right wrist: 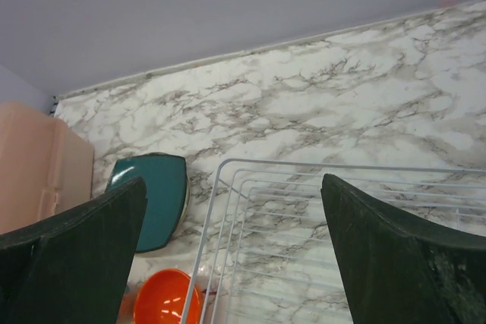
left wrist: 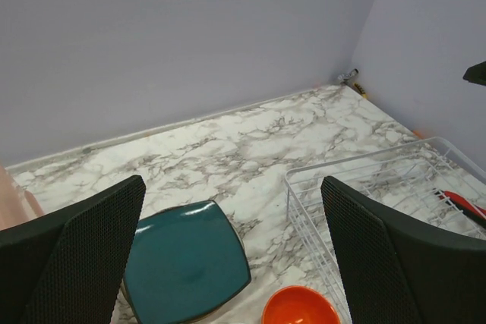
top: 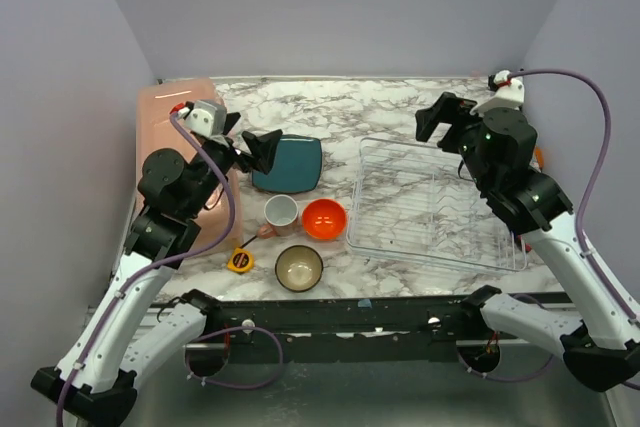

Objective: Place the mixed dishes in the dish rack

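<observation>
Both pincers gape empty: the left gripper (top: pixel 265 150) hovers at nine o'clock of the teal plate (top: pixel 292 165), the right gripper (top: pixel 437 119) above the dish rack (top: pixel 440 199), which sits at the plate's three o'clock. I'd catch only air.

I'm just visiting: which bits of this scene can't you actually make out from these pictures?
- Left wrist view: orange bowl cut off by the bottom edge; a red thing by the dish rack, cut by the right edge, unidentifiable.
- Right wrist view: teal plate partly behind the right pincer.
- Top view: pink tub partly under the left arm.
</observation>
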### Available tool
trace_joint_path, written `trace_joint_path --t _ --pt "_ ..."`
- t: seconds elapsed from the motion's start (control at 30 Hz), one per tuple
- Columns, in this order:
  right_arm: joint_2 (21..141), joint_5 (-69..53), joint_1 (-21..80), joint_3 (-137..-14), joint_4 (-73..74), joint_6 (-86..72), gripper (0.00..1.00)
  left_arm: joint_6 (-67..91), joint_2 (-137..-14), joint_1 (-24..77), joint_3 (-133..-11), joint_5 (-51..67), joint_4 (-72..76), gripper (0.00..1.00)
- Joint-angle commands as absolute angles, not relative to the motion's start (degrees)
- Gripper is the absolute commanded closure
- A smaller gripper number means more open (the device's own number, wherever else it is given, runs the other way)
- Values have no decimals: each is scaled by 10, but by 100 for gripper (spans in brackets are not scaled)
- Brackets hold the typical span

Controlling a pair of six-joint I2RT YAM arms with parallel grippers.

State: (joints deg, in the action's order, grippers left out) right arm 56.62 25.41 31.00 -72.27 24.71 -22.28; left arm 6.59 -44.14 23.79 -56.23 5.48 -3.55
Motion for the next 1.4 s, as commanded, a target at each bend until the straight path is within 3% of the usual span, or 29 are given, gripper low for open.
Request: trace_joint_path --t 0.0,0.4,0.63,0.73,0.9,1.03,1.37 --pt "594 228 309 -732 291 -247 0 60 -474 272 -571 24 -44 2" --pt "597 186 309 -686 293 -303 0 92 -582 370 -624 -49 -125 4" --pt "600 67 309 -677 286 -274 0 246 -680 399 -684 -150 -243 8" --pt "592 39 308 -657 276 -272 0 313 -703 398 -698 -139 -310 13" --pt "577 19 309 -611 251 -268 0 365 -689 398 -641 -108 -329 19" --pt "577 15 309 -595 243 -263 0 382 -676 407 -585 -106 -332 31" --pt "565 7 309 -555 231 -257 0 440 -662 491 -524 -198 -364 34"
